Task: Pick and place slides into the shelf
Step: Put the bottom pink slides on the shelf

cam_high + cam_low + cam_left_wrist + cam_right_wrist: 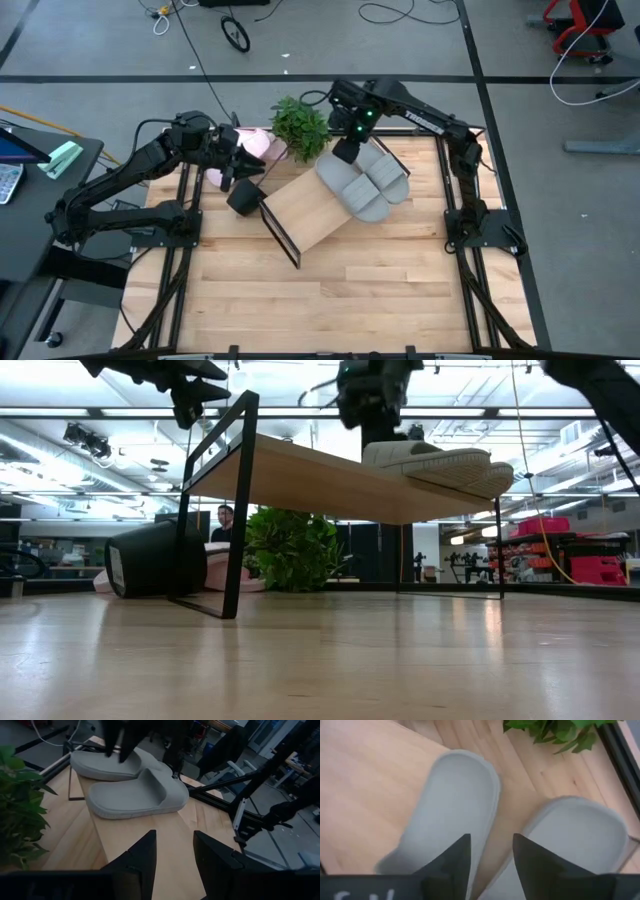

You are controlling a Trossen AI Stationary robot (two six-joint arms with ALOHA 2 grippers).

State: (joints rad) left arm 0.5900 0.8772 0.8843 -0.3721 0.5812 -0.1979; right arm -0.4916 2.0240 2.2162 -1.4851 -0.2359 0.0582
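Currently two grey slides on shelf, two pink slides on desk. Right fingers apart, empty, above grey pair. Left fingers apart, empty.

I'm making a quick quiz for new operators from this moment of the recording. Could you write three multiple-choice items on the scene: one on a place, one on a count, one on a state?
1. Where do the grey slides lie?
A. On the floor
B. On the shelf, at its end nearer the right arm
C. Under the plant

2. How many grey slides are on the shelf?
A. One
B. Two
C. Four

3. How does the right gripper stand?
A. Open above the grey slides, holding nothing
B. Shut on a pink slide
C. Shut on the plant

Answers: 1 B, the high view shows both grey slides on the slanted board's right end. 2 B, the left wrist view shows two side by side. 3 A, the right wrist view shows its fingers apart above the slides, with nothing between them.
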